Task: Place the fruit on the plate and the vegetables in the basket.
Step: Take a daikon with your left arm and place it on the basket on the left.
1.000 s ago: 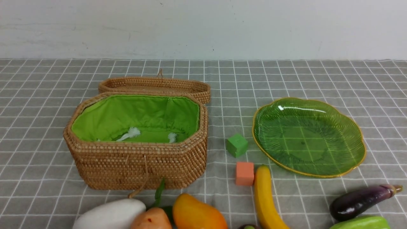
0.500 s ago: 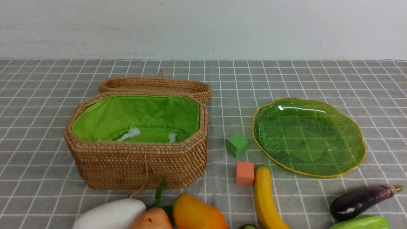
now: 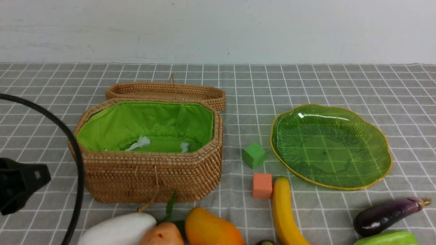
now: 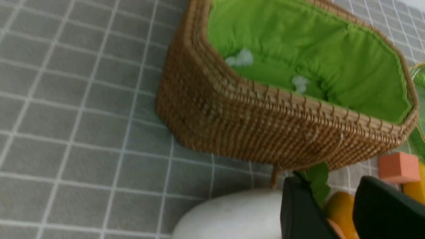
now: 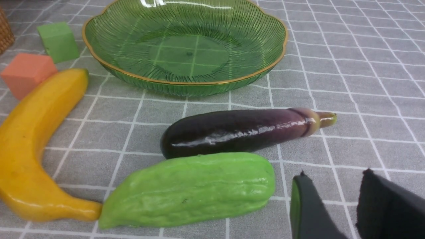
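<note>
Our left tool (image 4: 333, 199) stands parted and unladen; its arm has just entered at the front view's left edge. We judge reaching is starting, with the radish (image 3: 117, 229) at lower left, below the basket (image 3: 150, 177).

the banana (image 3: 286, 211) is yellow and curved, and it lies near the green glass plate (image 3: 330, 149), which has a gold rim. the orange-yellow mango (image 3: 213, 228) is beside the tan potato (image 3: 162, 234) and the white radish (image 3: 117, 229). of the mangosteen (image 3: 266, 242) only a small part shows. the dark eggplant (image 5: 239, 131) touches the green gourd (image 5: 192, 189). the wicker basket (image 3: 146, 177) stands open, lined in green.
</note>
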Tool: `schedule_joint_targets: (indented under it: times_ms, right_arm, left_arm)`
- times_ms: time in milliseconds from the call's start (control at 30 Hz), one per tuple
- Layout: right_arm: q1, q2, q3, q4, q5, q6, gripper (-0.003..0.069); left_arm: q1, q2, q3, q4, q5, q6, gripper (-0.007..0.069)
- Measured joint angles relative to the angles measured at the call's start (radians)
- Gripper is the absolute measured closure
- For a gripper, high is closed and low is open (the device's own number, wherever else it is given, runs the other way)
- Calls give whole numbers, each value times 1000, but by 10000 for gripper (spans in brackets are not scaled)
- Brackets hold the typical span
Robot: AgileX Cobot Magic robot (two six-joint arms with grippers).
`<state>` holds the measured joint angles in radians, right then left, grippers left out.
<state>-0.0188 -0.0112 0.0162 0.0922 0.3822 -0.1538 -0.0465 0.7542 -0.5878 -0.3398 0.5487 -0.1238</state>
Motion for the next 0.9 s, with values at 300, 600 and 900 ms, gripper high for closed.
schedule_joint_targets:
  times_ms: [300,600,900]
  right_arm:
    - [0,0,0,0,0,0,418]
    - [0,0,0,0,0,0,418]
    - [0,0,0,0,0,0,418]
  left_arm:
    - [0,92,-3,-25,139,189,386]
    - [0,96,-8,-24,254,305,386]
    - [0,98,-8,-2,405,489,342]
